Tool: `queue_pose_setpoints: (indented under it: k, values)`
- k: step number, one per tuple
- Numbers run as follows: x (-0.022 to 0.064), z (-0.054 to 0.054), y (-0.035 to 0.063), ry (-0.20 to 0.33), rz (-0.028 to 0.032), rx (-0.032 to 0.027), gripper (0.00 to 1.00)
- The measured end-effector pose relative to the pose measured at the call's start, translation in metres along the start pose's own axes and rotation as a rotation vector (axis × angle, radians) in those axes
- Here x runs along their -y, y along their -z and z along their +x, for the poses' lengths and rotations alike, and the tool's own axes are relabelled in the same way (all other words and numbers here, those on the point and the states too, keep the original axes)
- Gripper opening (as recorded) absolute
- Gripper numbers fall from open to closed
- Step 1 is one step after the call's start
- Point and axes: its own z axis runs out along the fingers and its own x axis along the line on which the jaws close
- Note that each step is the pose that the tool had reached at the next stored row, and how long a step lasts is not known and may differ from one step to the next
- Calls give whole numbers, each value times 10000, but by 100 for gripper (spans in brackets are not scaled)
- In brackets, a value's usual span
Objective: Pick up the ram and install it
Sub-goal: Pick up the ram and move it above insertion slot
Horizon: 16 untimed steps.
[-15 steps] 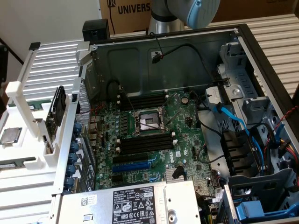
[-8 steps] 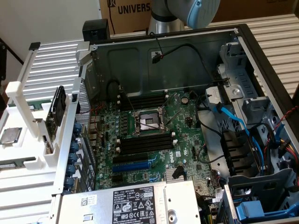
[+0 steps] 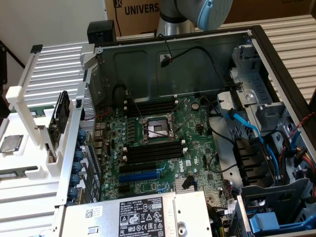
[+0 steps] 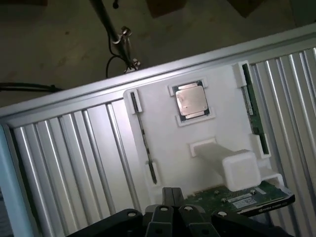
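Overhead, the jaws [image 4: 173, 210] look pressed together, holding nothing, above the white holder [image 4: 163, 148]; the ram [image 4: 253, 106] stands edge-on in its side slot, beside the processor [image 4: 191, 99]

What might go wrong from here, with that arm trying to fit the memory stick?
The ram sits edge-on in a narrow white holder, close to a bare processor chip and a green card; a slightly off grasp might knock those. In the case, the memory slots flank the open processor socket, with a loose cable nearby, so a misaligned stick could snag or jam.
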Motion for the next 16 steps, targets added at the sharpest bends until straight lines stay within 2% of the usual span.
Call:
queue_pose_setpoints:
  k: [3,6,9,10,13,16]
  values:
    - [-12,3,-9,329,8,6,10]
    - [-58,17,-35,496,25,10,10]
    - [-122,38,-113,745,129,47,10]
    - [-122,40,-119,772,142,55,10]
    - [-121,71,-123,792,140,68,10]
    - [-121,86,-183,792,141,69,10]
